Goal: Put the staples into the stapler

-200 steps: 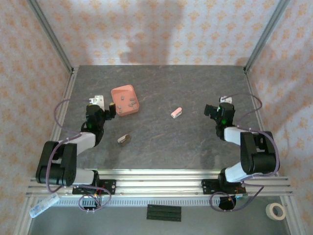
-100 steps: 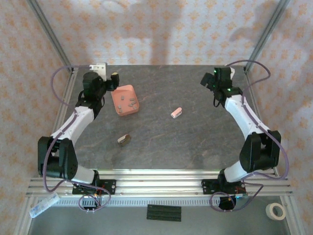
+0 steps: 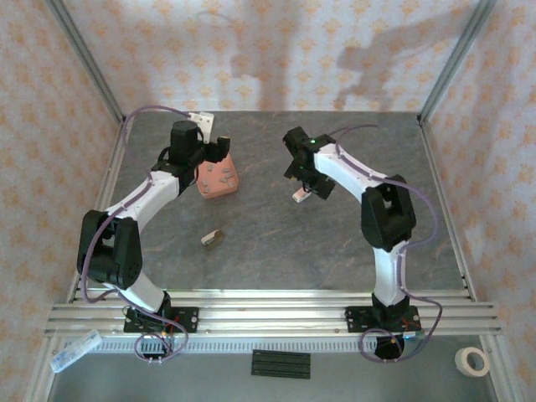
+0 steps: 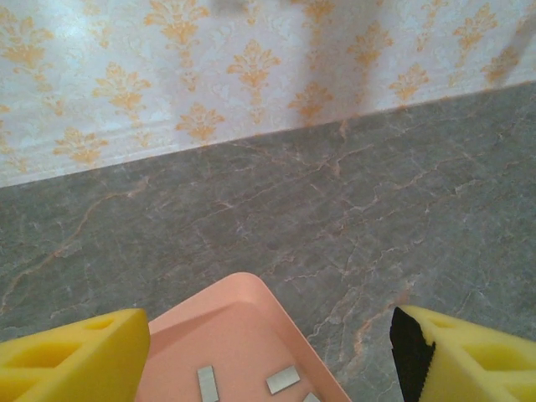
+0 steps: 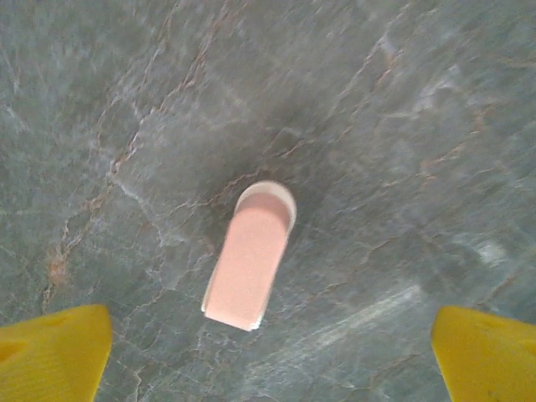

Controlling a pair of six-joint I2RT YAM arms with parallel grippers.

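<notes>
Counter (image 3: 276,251) checked from the near edge outward, with positions referenced to the salmon tray (image 3: 233,186).

A small brown-grey piece (image 3: 211,238) lies nearer the arm bases than the tray and apart from it.

The stapler (image 5: 251,255) lies flat on the counter, well to the right of the tray, pink face up. I see the right gripper (image 5: 272,335) hanging directly above it, released and empty, clear of the stapler.

The staples (image 4: 283,378) lie loose inside the tray.

The left gripper (image 4: 270,352) hangs above the tray's far edge. Its yellow fingers (image 4: 75,360) are spread wide and grasp nothing.
</notes>
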